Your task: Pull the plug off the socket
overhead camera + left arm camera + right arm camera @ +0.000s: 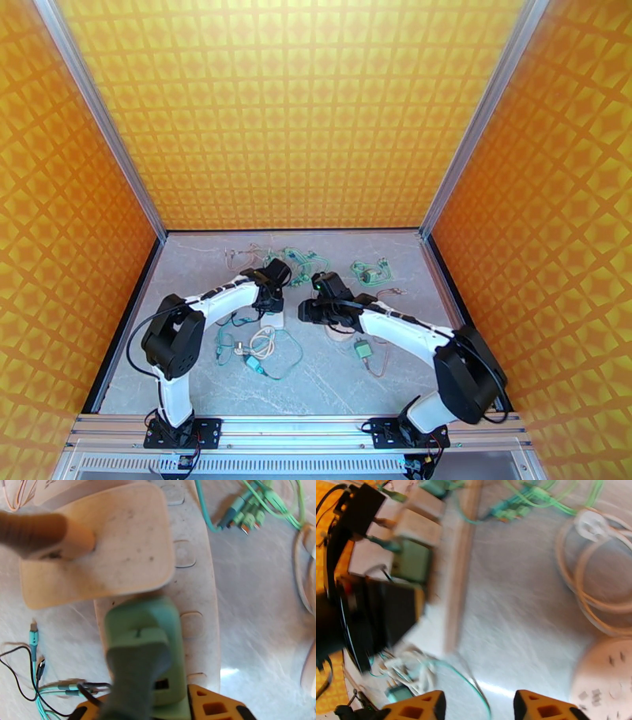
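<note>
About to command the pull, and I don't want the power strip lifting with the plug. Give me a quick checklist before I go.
1. Left gripper closed on the green plug: ok, a finger on each side of its body.
2. Green plug seated in the power strip: ok, not yet out.
3. Right gripper bracing the strip: not ok, open, holding nothing, off the strip.
4. Beige plug outside the grip: ok, it sits in the next socket.
5. Loose cables clear of the pull path: cannot tell.
6. Right wrist picture sharp: not ok, blurred.
</note>
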`<state>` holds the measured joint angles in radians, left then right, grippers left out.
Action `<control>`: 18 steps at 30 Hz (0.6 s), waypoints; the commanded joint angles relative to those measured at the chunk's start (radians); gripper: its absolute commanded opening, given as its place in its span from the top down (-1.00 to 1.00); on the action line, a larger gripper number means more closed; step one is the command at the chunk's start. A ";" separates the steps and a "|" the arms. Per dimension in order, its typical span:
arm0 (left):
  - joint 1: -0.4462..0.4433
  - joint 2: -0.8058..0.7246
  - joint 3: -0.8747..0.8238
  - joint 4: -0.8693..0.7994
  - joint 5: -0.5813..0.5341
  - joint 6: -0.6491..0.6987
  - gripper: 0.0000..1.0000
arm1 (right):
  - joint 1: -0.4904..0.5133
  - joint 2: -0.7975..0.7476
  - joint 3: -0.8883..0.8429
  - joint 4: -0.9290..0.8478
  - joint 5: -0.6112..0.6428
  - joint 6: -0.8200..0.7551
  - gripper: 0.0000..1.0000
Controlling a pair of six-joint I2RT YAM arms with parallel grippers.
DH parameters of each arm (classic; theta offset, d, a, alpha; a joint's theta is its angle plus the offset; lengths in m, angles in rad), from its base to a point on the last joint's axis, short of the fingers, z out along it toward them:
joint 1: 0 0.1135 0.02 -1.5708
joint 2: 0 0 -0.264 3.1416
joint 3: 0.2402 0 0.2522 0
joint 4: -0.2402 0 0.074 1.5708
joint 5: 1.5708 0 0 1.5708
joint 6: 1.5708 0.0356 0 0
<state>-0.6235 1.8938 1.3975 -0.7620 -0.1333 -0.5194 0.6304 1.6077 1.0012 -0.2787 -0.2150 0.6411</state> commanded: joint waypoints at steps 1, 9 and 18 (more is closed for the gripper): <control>-0.004 -0.073 -0.016 -0.034 0.052 -0.020 0.32 | -0.008 0.087 0.022 0.152 -0.127 0.061 0.05; -0.002 -0.062 -0.023 -0.044 0.052 -0.014 0.31 | -0.016 0.276 0.096 0.353 -0.274 0.178 0.16; -0.004 -0.039 -0.041 -0.026 0.053 -0.011 0.34 | -0.054 0.389 0.160 0.402 -0.283 0.234 0.22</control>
<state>-0.6163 1.8610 1.3655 -0.7879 -0.1207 -0.5236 0.5896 1.9636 1.1267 0.0444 -0.4686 0.8291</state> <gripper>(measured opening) 0.332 0.391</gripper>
